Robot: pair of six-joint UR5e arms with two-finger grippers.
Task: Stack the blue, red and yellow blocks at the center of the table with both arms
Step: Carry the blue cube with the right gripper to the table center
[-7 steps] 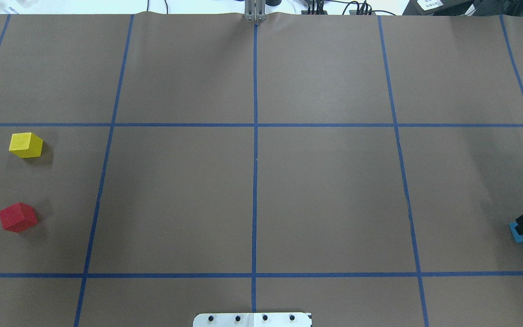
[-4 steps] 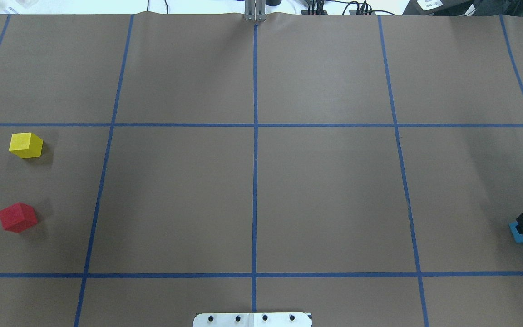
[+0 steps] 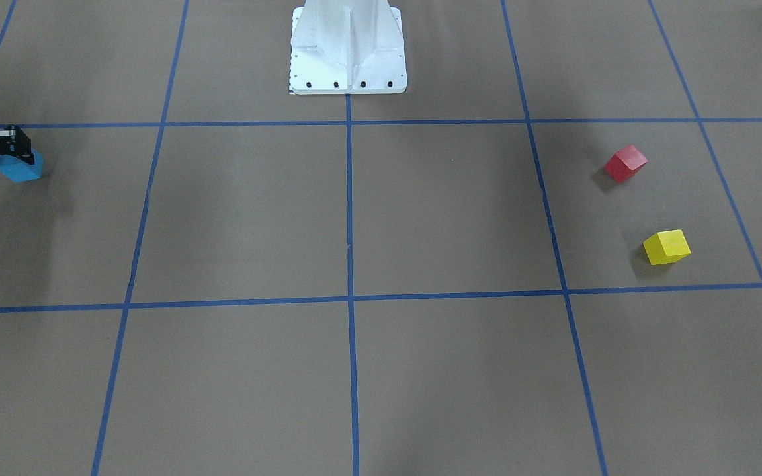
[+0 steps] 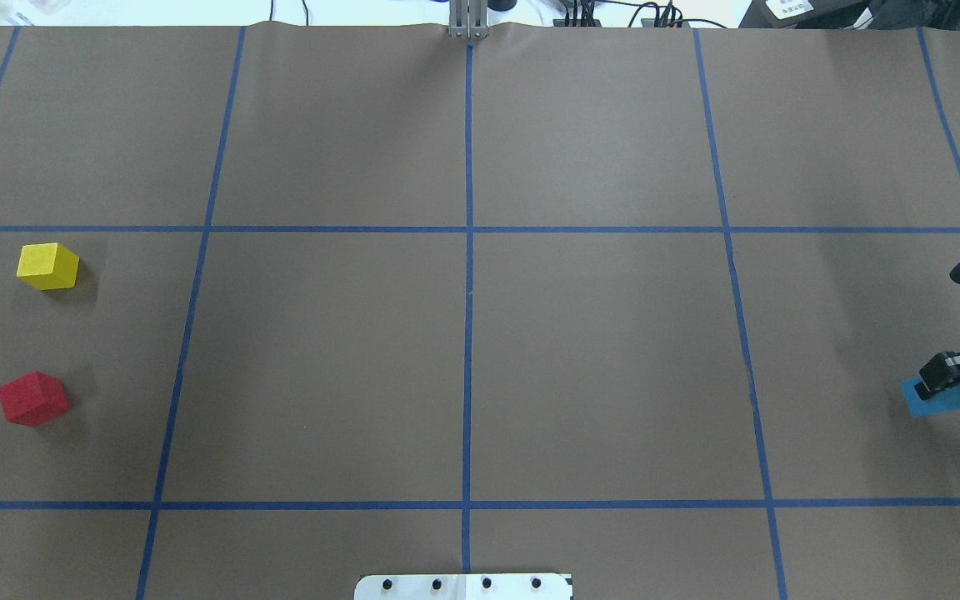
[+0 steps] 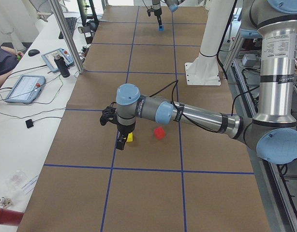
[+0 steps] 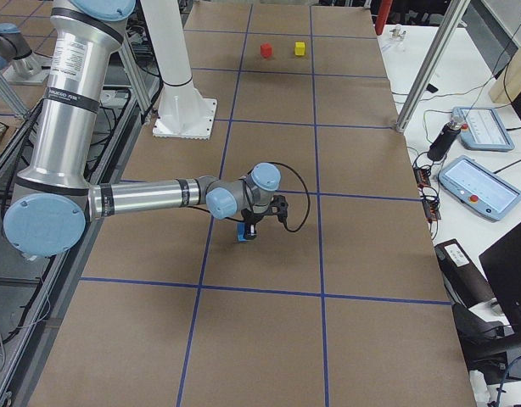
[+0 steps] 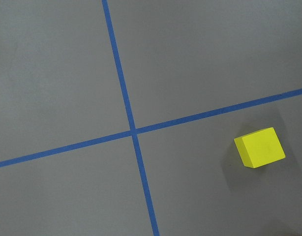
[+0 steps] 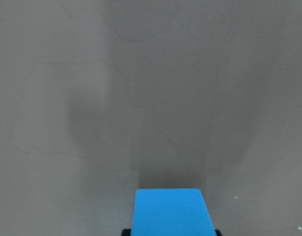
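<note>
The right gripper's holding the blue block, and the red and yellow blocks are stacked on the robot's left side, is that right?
No. The red block and yellow block are not stacked: they sit apart on the table, as the overhead exterior view shows. The right gripper does hold the blue block.

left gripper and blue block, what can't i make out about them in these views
- left gripper: it shows only in the exterior left view and is out of frame overhead and in front, so open or shut cannot be told.
- yellow block: partly hidden behind that gripper in exterior left.
- blue block: its lower part is cut off by the right wrist view's bottom edge.
- right gripper: its arm is cut off by the overhead view's right edge.
</note>
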